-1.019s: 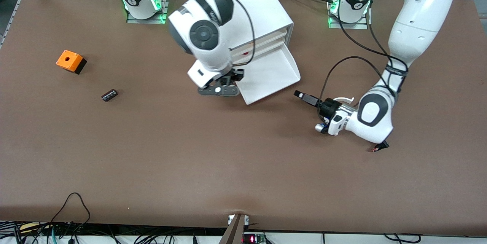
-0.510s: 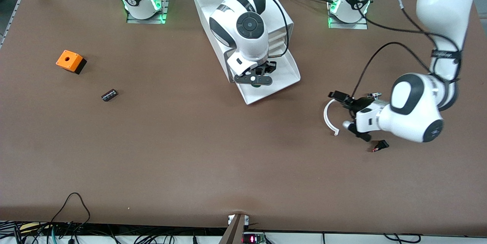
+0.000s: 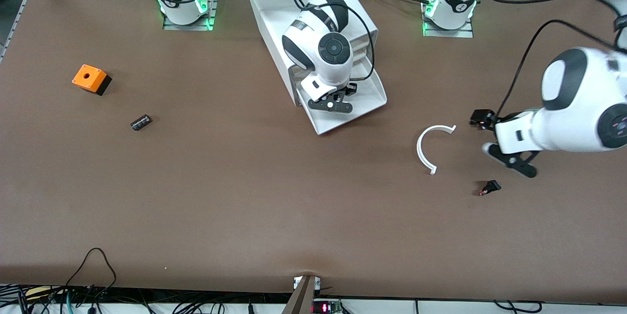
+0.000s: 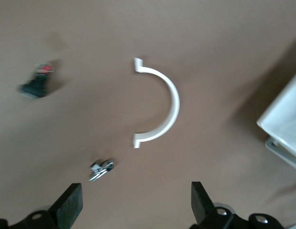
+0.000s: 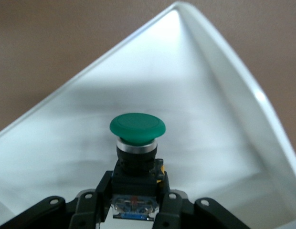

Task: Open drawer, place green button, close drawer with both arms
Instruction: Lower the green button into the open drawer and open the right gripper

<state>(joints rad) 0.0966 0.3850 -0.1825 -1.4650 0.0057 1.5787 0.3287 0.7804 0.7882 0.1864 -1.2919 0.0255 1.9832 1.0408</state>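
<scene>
The white cabinet (image 3: 274, 5) has its low, wide drawer (image 3: 365, 101) pulled out toward the front camera. My right gripper (image 3: 330, 105) hangs over that open tray, and its hand hides the button in the front view. The right wrist view shows the right gripper (image 5: 136, 191) shut on the black body of the button (image 5: 137, 126), green cap pointing at the white tray floor (image 5: 210, 119). My left gripper (image 3: 497, 143) is over the table at the left arm's end, open and holding nothing. Its fingers (image 4: 69, 205) stand wide apart.
A white half ring (image 3: 431, 145) (image 4: 172, 95) lies between the drawer and the left gripper. A small black and red part (image 3: 490, 187) (image 4: 36, 86) lies nearer the camera. An orange box (image 3: 89, 79) and a dark cylinder (image 3: 141, 122) sit toward the right arm's end.
The right gripper has carried the button from beside the drawer's front corner to over the tray. The left arm has swung away from the drawer, past the half ring, toward its end of the table.
</scene>
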